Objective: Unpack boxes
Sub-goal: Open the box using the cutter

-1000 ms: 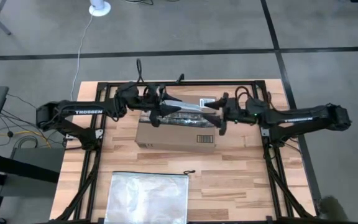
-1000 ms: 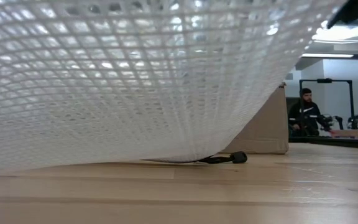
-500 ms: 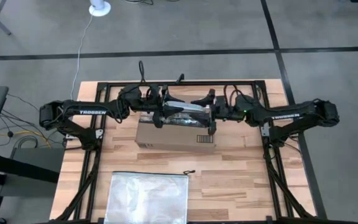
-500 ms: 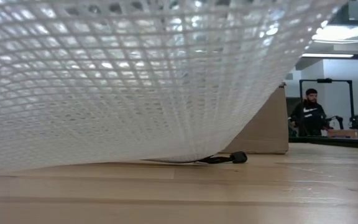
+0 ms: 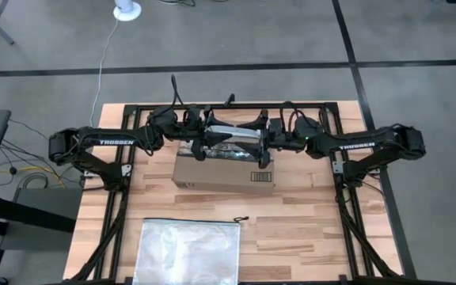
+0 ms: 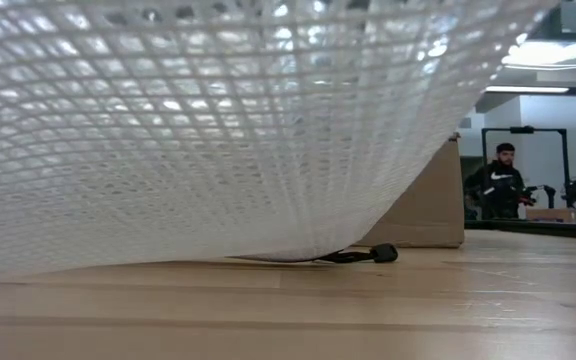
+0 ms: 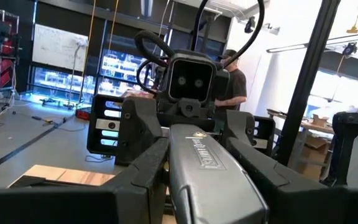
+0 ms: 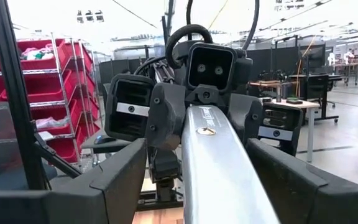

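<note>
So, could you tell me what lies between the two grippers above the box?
A silvery metallic item spans from the left gripper to the right gripper, above the box, clearest in the high view.

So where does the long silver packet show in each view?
High view: silver packet at centre, above the cardboard box.
Low view: not in it.
Left wrist view: packet at lower centre.
Right wrist view: packet at lower centre.
Shared landmark: the cardboard box, also at the low view's right.

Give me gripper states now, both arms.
Left gripper: closed on one end of the silver pouch above the box.
Right gripper: closed on the pouch's other end.
</note>
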Motion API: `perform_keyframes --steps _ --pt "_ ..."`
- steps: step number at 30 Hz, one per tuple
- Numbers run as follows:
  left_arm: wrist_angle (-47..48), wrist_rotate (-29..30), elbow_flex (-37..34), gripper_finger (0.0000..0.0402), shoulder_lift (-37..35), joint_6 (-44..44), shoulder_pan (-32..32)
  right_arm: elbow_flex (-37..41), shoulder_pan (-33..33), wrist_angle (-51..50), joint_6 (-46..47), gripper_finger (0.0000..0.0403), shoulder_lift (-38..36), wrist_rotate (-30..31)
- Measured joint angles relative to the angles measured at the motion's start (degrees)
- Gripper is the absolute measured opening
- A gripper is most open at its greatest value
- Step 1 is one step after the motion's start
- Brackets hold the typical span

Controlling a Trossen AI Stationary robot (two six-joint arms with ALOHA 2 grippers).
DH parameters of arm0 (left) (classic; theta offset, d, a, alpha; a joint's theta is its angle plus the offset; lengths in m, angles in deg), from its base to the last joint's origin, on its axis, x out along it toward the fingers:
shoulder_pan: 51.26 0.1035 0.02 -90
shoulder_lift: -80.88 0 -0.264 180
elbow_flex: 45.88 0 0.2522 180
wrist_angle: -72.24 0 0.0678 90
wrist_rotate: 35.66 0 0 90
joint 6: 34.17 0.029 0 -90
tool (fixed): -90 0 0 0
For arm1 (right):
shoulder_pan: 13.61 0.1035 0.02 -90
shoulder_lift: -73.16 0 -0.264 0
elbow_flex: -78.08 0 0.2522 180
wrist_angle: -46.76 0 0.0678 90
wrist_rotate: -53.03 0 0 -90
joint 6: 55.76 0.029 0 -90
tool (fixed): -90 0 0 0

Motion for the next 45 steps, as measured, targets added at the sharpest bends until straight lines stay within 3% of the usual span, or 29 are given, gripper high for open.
perform_keyframes --steps 18,29,35,41,45 --pt "-0.66 -0.73 0.04 0.0121 0.15 -0.46 -0.07 -0.07 -0.04 0.8 -0.51 0.0142 0.08 0.17" --pt "-0.52 -0.79 -0.04 0.0121 0.19 -1.1 -0.07 -0.15 -0.02 -1.49 -1.99 0.0144 0.04 0.15" --pt "0.02 -0.52 -0.13 0.0121 0.26 -1.22 -0.04 -0.17 -0.52 -3.57 -1.94 0.0115 0.0 0.08" --pt "1.26 -0.34 -0.13 0.0123 0.2 -0.79 0.0 -0.17 -1.65 -3.93 -1.84 0.0115 0.05 -1.03" --pt "2.34 -0.3 0.0 0.0198 0.2 -0.59 0.0 -0.06 -2.42 -5.06 -1.78 0.0115 0.12 -2.57"
